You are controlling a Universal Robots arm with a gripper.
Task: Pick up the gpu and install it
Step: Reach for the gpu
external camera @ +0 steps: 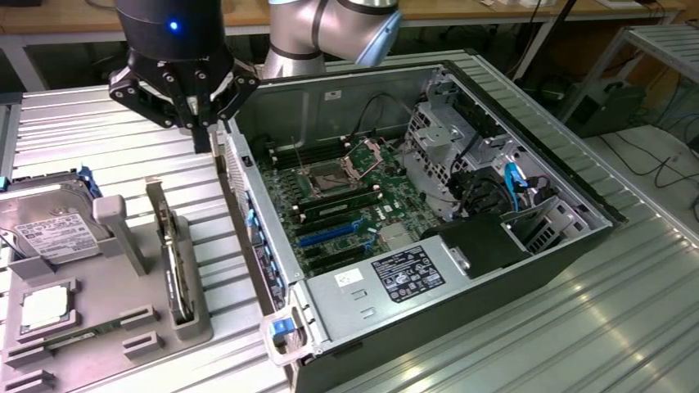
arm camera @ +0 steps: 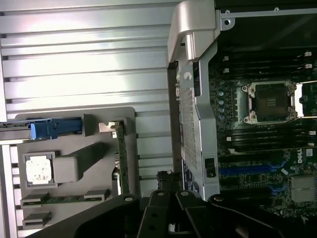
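I'm looking down on a ribbed metal table [external camera: 611,327]. Wooden-topped benches run along the top of the frame, and cables trail on the floor at the upper right. An open computer case [external camera: 459,327] lies on its side across the centre and right of the exterior view. Its motherboard [external camera: 361,196] faces up, with the processor socket [external camera: 327,180] near the middle and the power supply [external camera: 404,274] at the near end.

In the lower left of the frame sits a grey holder [external camera: 110,327]. It carries a hard drive [external camera: 49,225] with a white label, a processor chip [external camera: 46,307] and a memory stick [arm camera: 64,199] lying flat.

The gpu [external camera: 175,262] stands on its edge in a slot along the side of the holder nearest the case. From my wrist camera I see only its thin green edge [arm camera: 121,158] running along that side.

The gripper [external camera: 200,127] hangs from the arm [external camera: 327,33] in the upper left of the exterior view. It is over the strip of table between the holder and the case's perforated rear panel [external camera: 245,213]. Its jaws are pressed together with nothing between them. It is off to the case side of the gpu and clear of it, so the card sits untouched in its slot. In the wrist camera the fingertips [arm camera: 167,179] show just beside that rear panel.
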